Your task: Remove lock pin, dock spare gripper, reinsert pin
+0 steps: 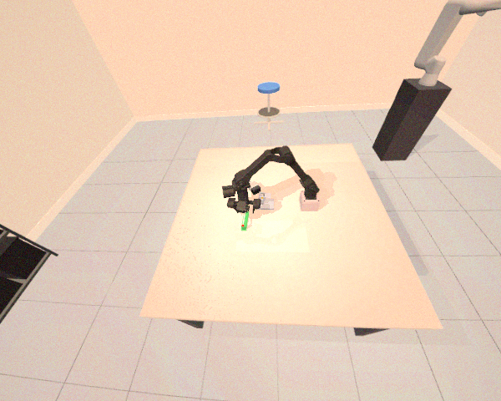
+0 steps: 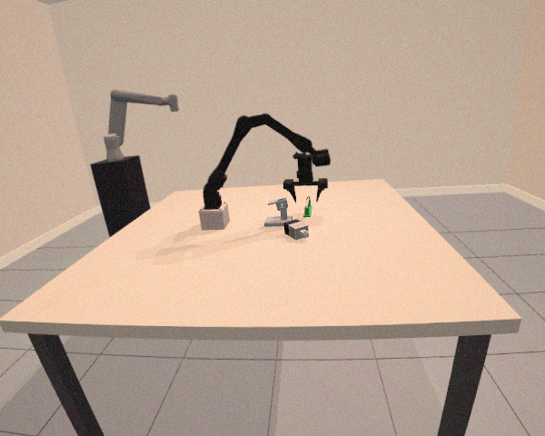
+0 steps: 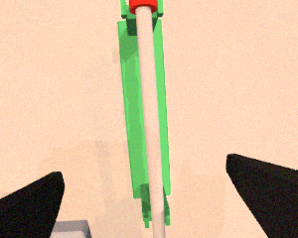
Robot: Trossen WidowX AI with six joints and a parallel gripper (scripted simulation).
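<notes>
My gripper (image 1: 244, 211) (image 2: 306, 202) (image 3: 147, 172) is open and empty, fingers wide apart, one on each side of the lock pin and above it. The pale pin (image 3: 149, 99) lies lengthwise along the green cradle (image 1: 245, 220) (image 2: 307, 213) (image 3: 133, 114). Its red collar (image 1: 242, 225) (image 3: 143, 6) is at one end; its other end runs out of the wrist view. The grey mount (image 2: 282, 212) (image 1: 266, 202) stands beside the cradle, with no pin visible in its socket. The spare gripper (image 2: 297, 229), a grey block with a black part and small spigot, lies on the table.
The arm's base block (image 1: 309, 202) (image 2: 213, 218) is on the mount's other side from the cradle. A grey corner (image 3: 74, 229) shows at the wrist view's lower left. A second arm on a black pedestal (image 1: 408, 119) (image 2: 122, 192) and a blue stool (image 1: 268, 88) stand beyond the table.
</notes>
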